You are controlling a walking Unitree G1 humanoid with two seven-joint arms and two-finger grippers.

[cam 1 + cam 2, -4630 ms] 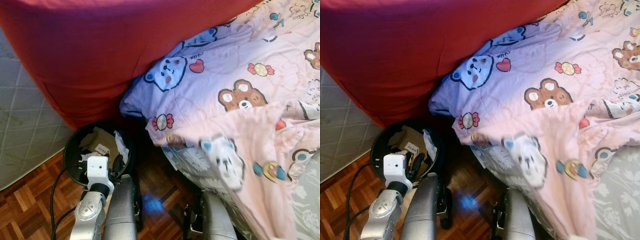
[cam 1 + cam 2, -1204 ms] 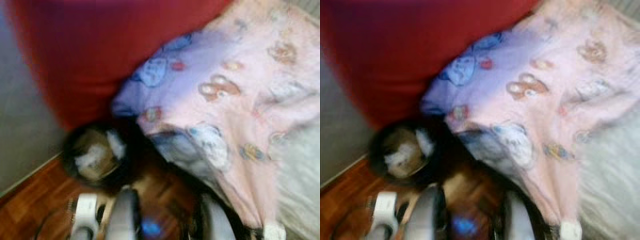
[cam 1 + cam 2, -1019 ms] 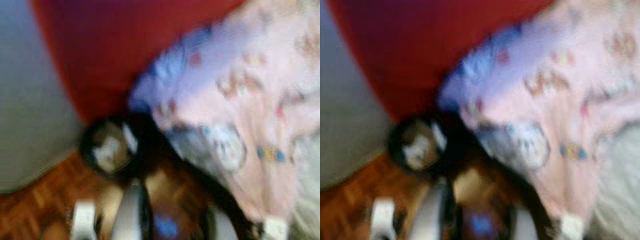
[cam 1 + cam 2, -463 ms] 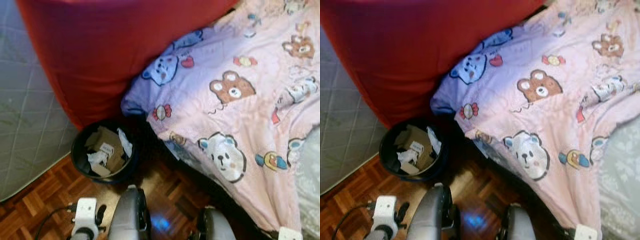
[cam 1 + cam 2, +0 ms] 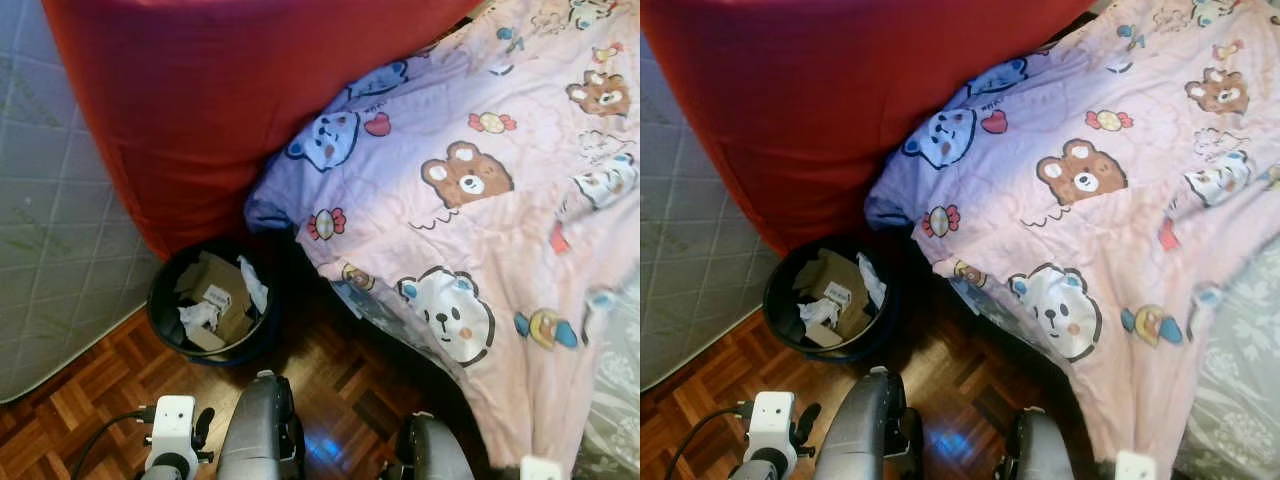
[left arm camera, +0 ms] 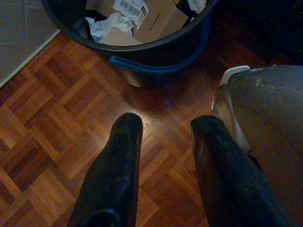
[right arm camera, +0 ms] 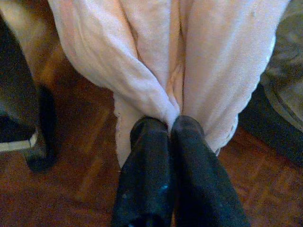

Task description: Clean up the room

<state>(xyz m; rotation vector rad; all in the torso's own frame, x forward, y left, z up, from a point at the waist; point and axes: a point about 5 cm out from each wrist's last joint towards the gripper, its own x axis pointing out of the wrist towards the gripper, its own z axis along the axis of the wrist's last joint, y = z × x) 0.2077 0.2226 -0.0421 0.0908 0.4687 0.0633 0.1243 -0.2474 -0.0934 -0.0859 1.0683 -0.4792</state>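
A pink cotton blanket printed with cartoon bears [image 5: 480, 200] drapes over the bed's edge, its lower hem hanging toward the wooden parquet floor [image 5: 90, 390]. The right gripper [image 7: 169, 124] sits at that hanging hem, fingers pressed together on a pinched fold of the cloth. From this grip the blanket runs up and away across the bed. The left gripper [image 6: 163, 127] hangs idle, fingers apart, holding nothing, just short of a round black waste bin of paper scraps [image 5: 165, 320].
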